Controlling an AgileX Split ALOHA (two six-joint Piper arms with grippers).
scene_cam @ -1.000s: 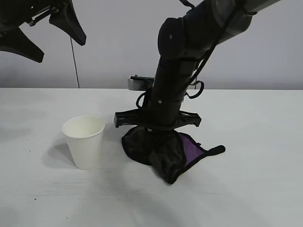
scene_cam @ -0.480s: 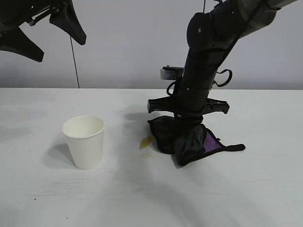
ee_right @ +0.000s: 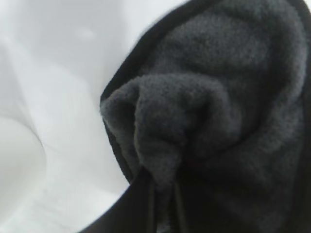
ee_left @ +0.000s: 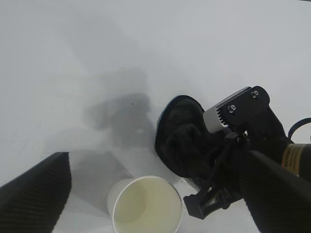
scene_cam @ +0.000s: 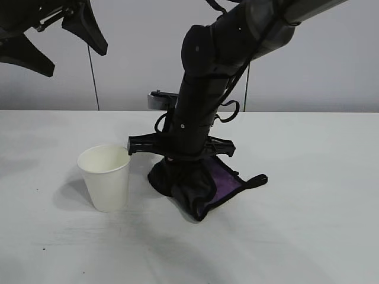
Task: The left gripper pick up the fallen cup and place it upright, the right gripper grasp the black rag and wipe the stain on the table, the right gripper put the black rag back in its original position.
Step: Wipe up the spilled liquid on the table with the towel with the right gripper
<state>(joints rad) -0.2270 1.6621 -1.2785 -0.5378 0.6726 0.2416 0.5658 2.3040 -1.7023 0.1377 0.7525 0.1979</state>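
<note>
Two grippers showed: the right gripper (scene_cam: 180,163) pointed steeply down, clamped on the rag (scene_cam: 198,186), pressing it to the table (scene_cam: 308,207) just beside the upright cup (scene_cam: 105,176). No stain was visible; the rag covered that spot. High at the exterior view's upper left, the left gripper (scene_cam: 56,35) hung with fingers spread wide, holding nothing.

The black two-fingered right gripper (scene_cam: 180,161), clamped on the soft dark grey-black rag with a purple patch (scene_cam: 198,186), has swung back from the exterior view's right toward the left. The rag now lies just beside the plain white paper cup (scene_cam: 105,176). The amber-brown stain exposed half a second ago is covered again.
</note>
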